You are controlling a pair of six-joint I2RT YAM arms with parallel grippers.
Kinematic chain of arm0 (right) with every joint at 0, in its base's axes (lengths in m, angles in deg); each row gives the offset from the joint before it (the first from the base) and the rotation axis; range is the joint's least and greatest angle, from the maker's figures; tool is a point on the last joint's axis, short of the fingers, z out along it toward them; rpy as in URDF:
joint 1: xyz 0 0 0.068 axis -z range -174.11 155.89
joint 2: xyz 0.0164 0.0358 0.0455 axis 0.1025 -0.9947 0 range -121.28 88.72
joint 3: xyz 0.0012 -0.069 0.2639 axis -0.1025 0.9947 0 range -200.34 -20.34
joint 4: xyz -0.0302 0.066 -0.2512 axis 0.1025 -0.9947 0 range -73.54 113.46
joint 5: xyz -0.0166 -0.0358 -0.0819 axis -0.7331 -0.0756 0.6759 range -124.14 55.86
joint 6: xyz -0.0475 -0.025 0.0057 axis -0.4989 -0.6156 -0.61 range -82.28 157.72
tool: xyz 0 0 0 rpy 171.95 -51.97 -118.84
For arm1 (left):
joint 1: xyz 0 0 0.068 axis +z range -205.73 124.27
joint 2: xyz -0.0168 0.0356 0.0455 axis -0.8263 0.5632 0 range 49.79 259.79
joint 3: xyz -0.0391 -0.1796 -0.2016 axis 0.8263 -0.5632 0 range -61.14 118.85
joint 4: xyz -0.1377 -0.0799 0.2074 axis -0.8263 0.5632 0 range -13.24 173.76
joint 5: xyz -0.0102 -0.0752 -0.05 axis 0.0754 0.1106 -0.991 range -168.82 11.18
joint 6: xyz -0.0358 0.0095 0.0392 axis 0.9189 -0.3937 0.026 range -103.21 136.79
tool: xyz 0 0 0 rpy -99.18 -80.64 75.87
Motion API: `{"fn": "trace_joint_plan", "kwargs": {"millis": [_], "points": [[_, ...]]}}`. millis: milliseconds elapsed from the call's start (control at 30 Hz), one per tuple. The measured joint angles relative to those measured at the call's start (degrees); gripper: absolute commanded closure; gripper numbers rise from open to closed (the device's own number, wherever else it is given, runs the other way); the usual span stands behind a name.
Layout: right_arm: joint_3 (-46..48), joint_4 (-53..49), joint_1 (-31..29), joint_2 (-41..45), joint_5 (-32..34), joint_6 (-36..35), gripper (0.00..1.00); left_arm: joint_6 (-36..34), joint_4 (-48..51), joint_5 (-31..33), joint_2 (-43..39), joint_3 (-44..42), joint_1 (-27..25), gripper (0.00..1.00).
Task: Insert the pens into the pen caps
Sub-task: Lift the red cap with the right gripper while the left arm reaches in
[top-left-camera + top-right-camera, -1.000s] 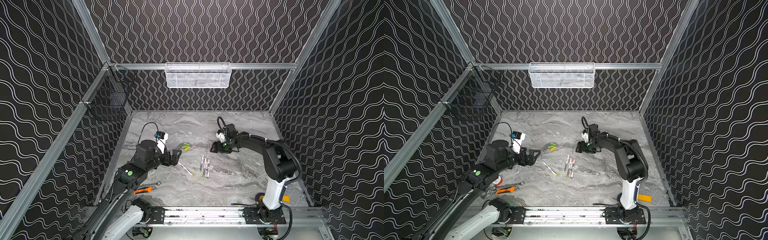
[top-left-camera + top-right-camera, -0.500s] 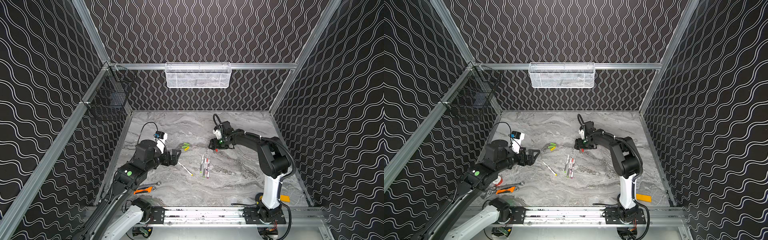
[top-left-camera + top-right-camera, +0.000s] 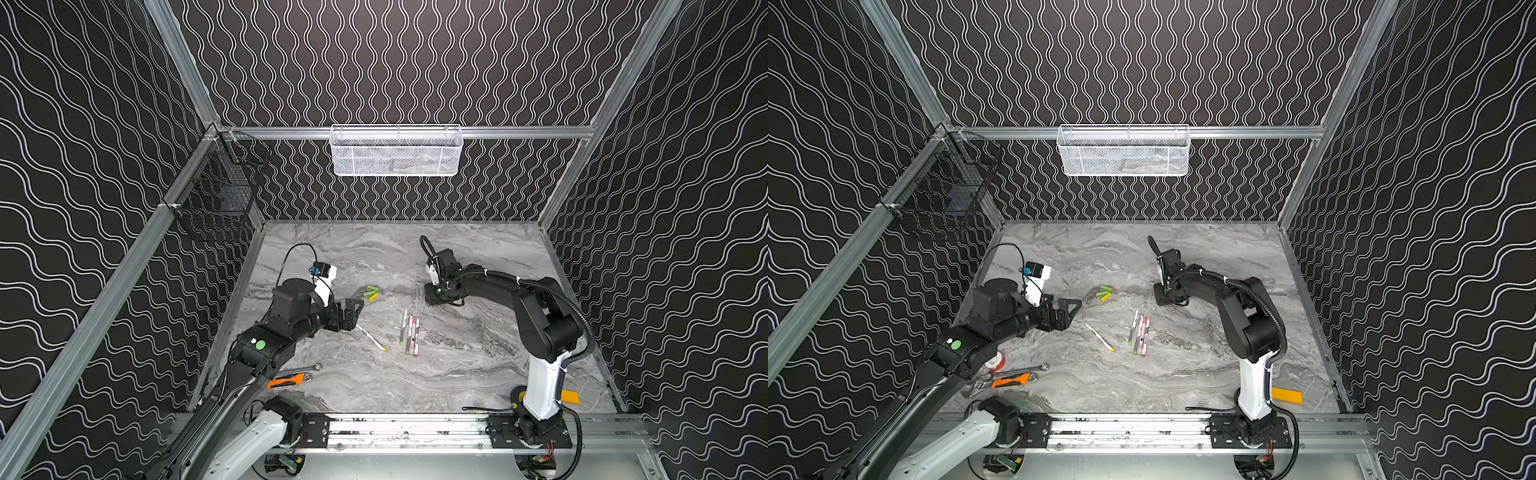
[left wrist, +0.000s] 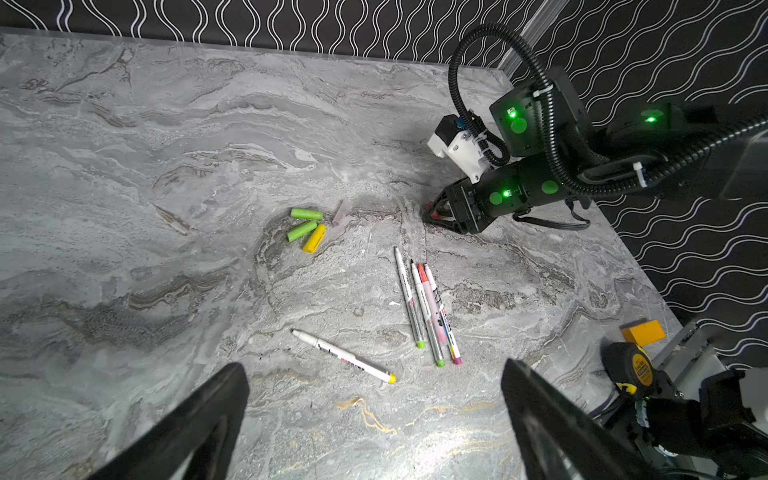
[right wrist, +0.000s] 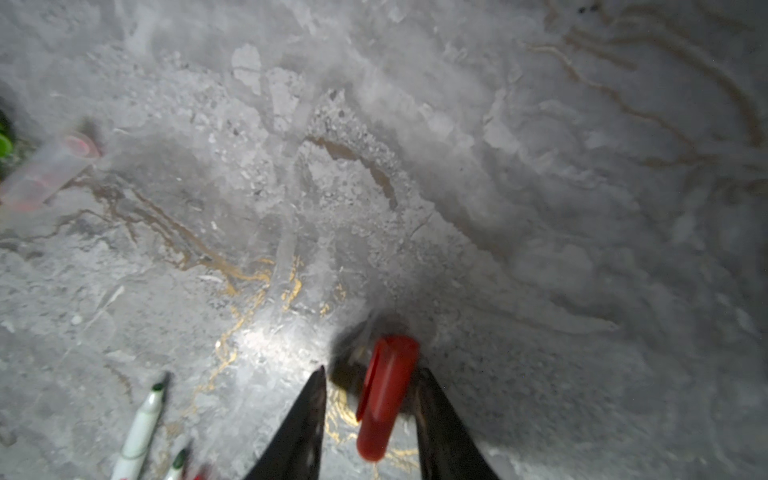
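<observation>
Several white-barrelled pens (image 3: 409, 334) (image 3: 1139, 332) (image 4: 428, 307) lie side by side mid-table. One more pen (image 4: 345, 355), with a yellow end, lies apart to their left. Two green pen caps (image 4: 305, 214) and a yellow one (image 4: 314, 238) lie together beyond them, beside a translucent pinkish cap (image 4: 341, 212) (image 5: 45, 170). A red cap (image 5: 386, 386) lies on the table between the fingers of my right gripper (image 5: 372, 369) (image 3: 434, 299). One finger is against the cap and a gap shows at the other. My left gripper (image 4: 372, 366) (image 3: 353, 313) hovers wide open near the lone pen, holding nothing.
A silver wrench (image 3: 303, 368) and an orange-handled tool (image 3: 286, 380) lie front left. A tape measure (image 4: 636, 370) and an orange block (image 3: 1287, 395) sit by the right arm's base. A white mesh basket (image 3: 397, 151) hangs on the back wall and a black wire basket (image 3: 220, 195) on the left rail.
My right gripper's jaws have narrowed around the red cap and its arm has shifted slightly. The left arm has not moved.
</observation>
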Motion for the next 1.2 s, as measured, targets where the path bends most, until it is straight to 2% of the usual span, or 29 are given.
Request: {"fn": "trace_joint_plan", "kwargs": {"millis": [167, 367, 533, 633, 767, 1000, 1200], "points": [[-0.3, -0.4, -1.2, -0.1, 3.4, -0.1, 0.69, 0.0, 0.0, 0.0, -0.1, 0.0, 0.0, 0.01], [1.2, -1.0, -1.6, 1.0, 6.5, -0.1, 0.68, 0.0, 0.0, 0.0, 0.0, 0.0, 0.0, 0.01], [2.1, -1.1, -1.6, 1.5, 7.2, 0.0, 0.70, 0.2, -0.4, -0.2, 0.2, -0.2, 0.0, 0.01], [2.0, -1.2, -1.6, 1.4, 7.2, 0.0, 0.74, 0.2, -0.8, -0.3, 0.3, -0.4, 0.0, 0.01], [1.7, -1.6, -1.6, 1.2, 6.9, -0.3, 0.80, 0.2, -0.9, -0.5, 0.3, -0.4, 0.0, 0.01], [3.0, -0.2, -1.8, 2.4, 5.7, -1.8, 0.85, 0.2, -1.2, -1.2, 0.6, -0.8, 0.0, 0.01], [7.9, -1.3, -2.4, 7.6, 0.2, -4.1, 0.86, 0.7, -3.6, -3.6, 2.3, -2.7, -0.1, 0.01]]}}
